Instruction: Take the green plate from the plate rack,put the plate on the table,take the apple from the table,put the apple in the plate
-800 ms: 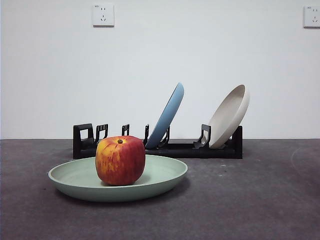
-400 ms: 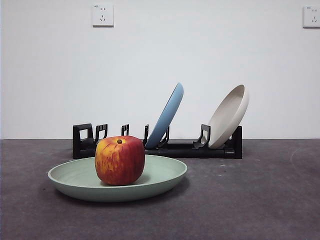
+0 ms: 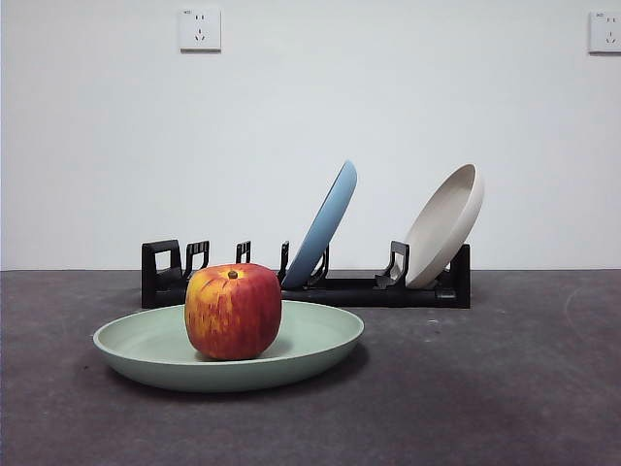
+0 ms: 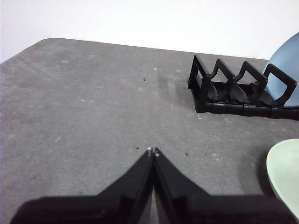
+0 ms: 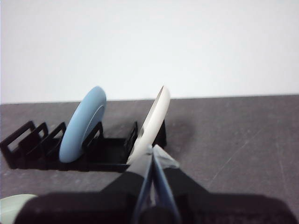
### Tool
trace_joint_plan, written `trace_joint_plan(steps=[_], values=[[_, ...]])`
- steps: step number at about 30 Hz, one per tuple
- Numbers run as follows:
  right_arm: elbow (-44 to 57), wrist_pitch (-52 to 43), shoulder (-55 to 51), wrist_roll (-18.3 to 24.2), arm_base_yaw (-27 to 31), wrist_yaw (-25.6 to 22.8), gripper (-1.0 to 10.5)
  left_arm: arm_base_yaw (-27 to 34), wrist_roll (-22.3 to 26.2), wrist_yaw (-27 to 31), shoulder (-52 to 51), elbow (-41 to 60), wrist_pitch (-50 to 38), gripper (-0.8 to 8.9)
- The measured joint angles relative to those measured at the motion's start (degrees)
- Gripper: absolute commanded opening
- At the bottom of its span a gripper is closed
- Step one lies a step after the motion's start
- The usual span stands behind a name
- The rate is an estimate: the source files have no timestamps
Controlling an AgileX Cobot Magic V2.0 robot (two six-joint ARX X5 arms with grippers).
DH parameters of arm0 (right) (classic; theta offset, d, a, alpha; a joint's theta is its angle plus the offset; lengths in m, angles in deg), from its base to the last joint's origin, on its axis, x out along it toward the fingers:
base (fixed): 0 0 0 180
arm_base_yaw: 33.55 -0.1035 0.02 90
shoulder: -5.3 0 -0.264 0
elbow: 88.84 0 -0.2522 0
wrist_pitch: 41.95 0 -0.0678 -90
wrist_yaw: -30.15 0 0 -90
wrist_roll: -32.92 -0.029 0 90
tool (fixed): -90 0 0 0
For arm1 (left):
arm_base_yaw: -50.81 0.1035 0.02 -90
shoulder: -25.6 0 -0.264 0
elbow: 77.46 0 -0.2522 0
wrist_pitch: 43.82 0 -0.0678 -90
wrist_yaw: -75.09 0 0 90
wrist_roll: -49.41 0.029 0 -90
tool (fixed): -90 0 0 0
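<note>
The flat, dark grey, slightly rough counter (image 3: 505,388) carries faint pale scuffs and small specks, and it runs back to a plain white wall (image 3: 310,116) with two white wall sockets (image 3: 200,29) high up, one near each upper corner of the front view.

The large, shallow, pale sage-green round plate (image 3: 320,342) lies flat on the counter in front of the rack. The round red apple with yellow-orange streaks (image 3: 233,311) stands inside the plate, left of its middle in the front view, with its dark stem dimple turned up.

Behind them stands the long, low black plastic plate rack (image 3: 369,289) with upright slotted holders. A light blue plate (image 3: 325,225) leans in a slot near the rack's middle, and a beige plate (image 3: 446,223) leans at the rack's right end as the front view shows it. The holders at the other end hold nothing.

Neither arm shows in the front view. The left gripper (image 4: 152,151) hangs over bare counter, clenched with its black tips touching and nothing between them; the rack's open end and an edge of the green plate lie off to one side. The right gripper (image 5: 151,150) is likewise clenched on nothing, well back from the rack and facing the beige plate.
</note>
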Motion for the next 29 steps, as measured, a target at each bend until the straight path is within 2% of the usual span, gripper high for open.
trace_joint_plan(steps=[6, 13, 29], values=[[11.21, -2.27, -7.26, 1.07, 2.16, 0.0, 0.0, 0.0, 0.0, 0.0, 0.0, 0.0, 0.0, -0.03], [19.52, -2.84, -14.29, 1.27, 2.89, 0.02, 0.0, 0.0, 0.0, 0.0, 0.0, 0.0, 0.0, -0.03], [25.05, 0.31, -19.54, 1.29, 2.91, 1.36, 0.0, 0.0, -0.02, 0.0, 0.0, 0.0, 0.0, -0.03]])
